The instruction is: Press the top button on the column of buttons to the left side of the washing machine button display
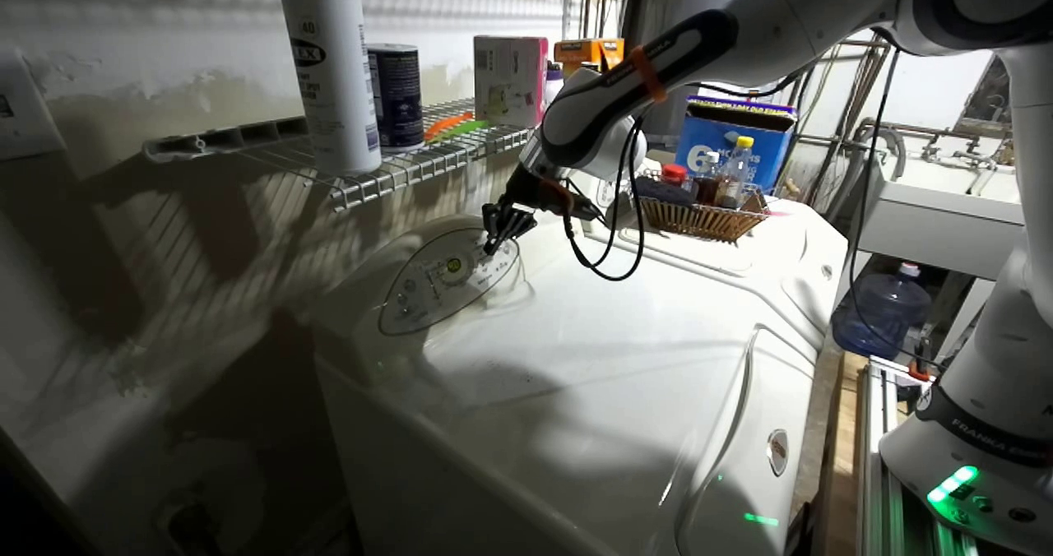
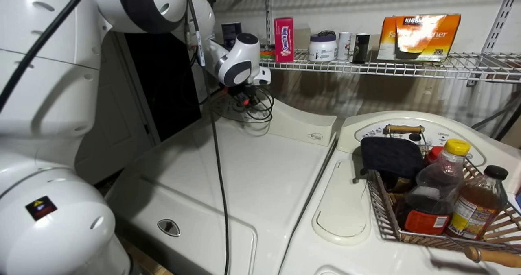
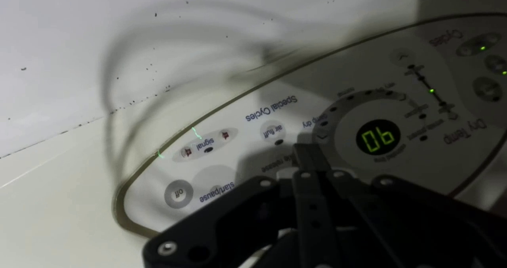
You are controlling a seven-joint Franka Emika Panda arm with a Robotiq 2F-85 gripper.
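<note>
The washing machine is a big glossy white machine; it also shows in an exterior view. Its button display is a white oval panel with a thin outline at the back. In the wrist view the panel stands upside down, with a lit green readout. A column of grey buttons with green lights is at the right edge, partly cut off. My gripper is shut and empty, fingertips over the panel between "air fluff" and the readout. I cannot tell whether they touch it. The gripper also shows in an exterior view.
A wire shelf above the panel holds a white bottle, a dark can and boxes. A second white machine beside it bears a basket with bottles. A black cable hangs from the arm.
</note>
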